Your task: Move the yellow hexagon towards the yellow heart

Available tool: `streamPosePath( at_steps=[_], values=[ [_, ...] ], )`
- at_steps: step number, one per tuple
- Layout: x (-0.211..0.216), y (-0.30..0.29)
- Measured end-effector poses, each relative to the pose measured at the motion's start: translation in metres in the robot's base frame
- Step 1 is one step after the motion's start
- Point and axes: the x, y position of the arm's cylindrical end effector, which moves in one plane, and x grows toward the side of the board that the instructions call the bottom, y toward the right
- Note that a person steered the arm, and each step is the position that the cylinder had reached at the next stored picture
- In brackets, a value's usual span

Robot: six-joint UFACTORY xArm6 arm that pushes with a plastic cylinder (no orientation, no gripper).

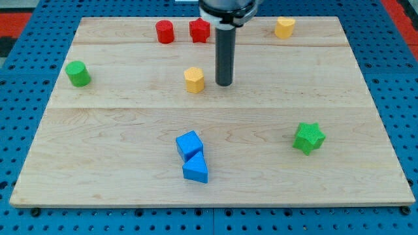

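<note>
just left of my tip [225, 84], yellow hexagon [194, 79], apart, yellow heart [284, 27] top right

On the pale wooden board [117, 124], my tip [225, 84] stands just right of the yellow hexagon block [194, 79], a small gap between them. The yellow heart block [284, 27] sits near the view's top right, well apart. Behind the rod lie a red cylinder block [164, 31] and a red block [199, 30] of unclear shape.
</note>
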Motion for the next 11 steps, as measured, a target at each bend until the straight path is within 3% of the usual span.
streamPosePath(
  at_steps=[2,3,4,6,8,9,11],
  values=[
    [0.004,-0.019],
    [0.048,-0.056],
    [0.034,-0.131],
    [0.021,-0.040],
    [-0.030,0.002],
    [-0.009,0.017],
    [-0.049,0.038]
  ],
)
